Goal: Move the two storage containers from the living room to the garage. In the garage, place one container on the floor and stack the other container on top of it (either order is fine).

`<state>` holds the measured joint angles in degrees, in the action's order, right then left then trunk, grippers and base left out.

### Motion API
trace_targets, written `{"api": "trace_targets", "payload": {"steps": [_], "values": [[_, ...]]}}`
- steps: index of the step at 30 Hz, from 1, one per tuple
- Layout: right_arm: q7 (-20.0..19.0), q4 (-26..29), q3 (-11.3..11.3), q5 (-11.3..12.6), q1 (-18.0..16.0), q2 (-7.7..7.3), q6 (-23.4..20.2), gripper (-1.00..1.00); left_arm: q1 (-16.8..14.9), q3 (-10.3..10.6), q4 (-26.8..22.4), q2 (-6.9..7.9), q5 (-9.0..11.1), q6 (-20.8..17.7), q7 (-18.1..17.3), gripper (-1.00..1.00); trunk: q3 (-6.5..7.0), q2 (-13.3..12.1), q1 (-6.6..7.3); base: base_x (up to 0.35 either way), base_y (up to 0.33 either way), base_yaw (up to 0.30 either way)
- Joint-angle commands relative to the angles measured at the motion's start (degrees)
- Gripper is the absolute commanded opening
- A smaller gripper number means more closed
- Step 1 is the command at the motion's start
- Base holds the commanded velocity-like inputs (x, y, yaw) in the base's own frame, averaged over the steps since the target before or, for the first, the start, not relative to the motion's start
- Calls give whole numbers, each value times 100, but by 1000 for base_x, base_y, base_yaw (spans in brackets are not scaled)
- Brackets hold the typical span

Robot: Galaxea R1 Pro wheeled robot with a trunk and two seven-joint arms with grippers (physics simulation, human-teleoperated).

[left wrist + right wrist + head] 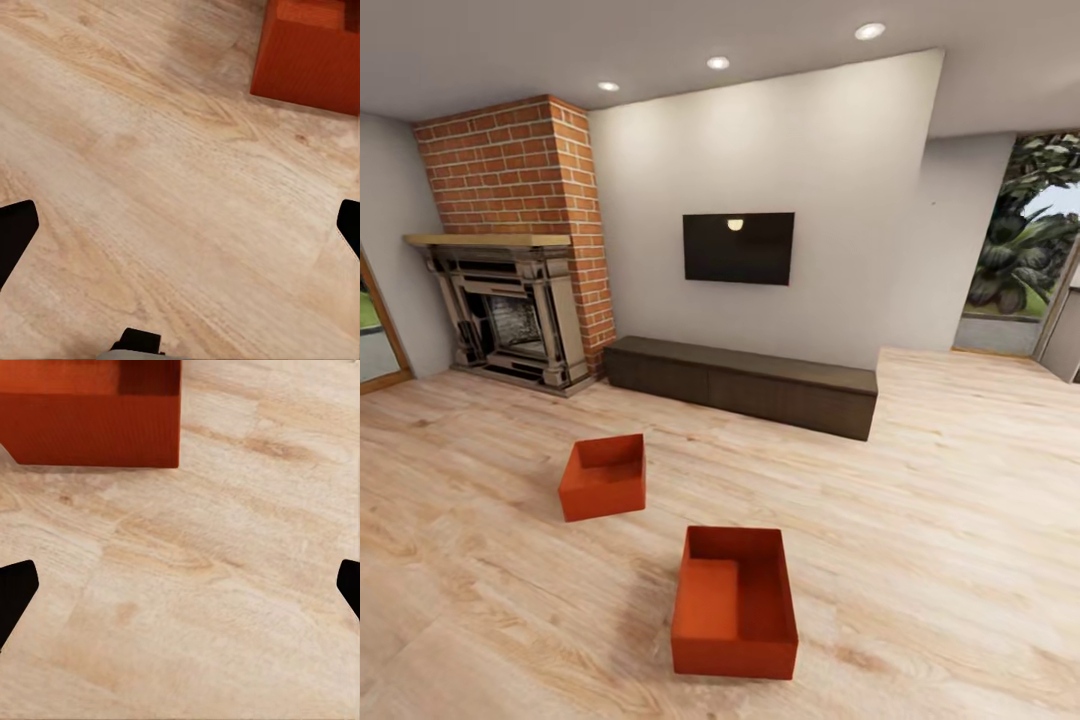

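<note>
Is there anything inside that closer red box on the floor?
The nearer storage container looks empty: only its own orange-red bottom and inner walls show from the head view. Its near wall hides a strip of the bottom, and the wood floor beneath is covered.

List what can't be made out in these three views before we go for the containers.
- Near container, left wrist view: cut off by the frame edge, one corner visible.
- Same container, right wrist view: cut off by the frame edge, interior mostly unseen.
- Far container, head view: far outer sides hidden by its own walls.
- Left gripper and right gripper: fingertips at the frame edges, bodies out of frame.
- Fireplace interior: too dark.
</note>
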<state>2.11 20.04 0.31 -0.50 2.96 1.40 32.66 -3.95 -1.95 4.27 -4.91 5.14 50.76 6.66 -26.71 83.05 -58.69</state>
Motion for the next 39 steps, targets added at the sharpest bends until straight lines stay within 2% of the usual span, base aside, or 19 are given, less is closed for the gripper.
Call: {"api": "trace_targets", "payload": {"steps": [1,30,39], "values": [[22,9,4,-8,3,1,4,100,-10,-15,21,-1,11,31,-7,100,-5,2,-4,334,0,0],[17,8,4,-12,3,1,13,100,-10,-15,21,0,6,34,-10,100,-5,2,-4,333,0,0],[17,8,4,-4,3,1,10,100,-10,17,21,-8,-22,52,-16,100,-5,2,-4,56,0,0]]}}
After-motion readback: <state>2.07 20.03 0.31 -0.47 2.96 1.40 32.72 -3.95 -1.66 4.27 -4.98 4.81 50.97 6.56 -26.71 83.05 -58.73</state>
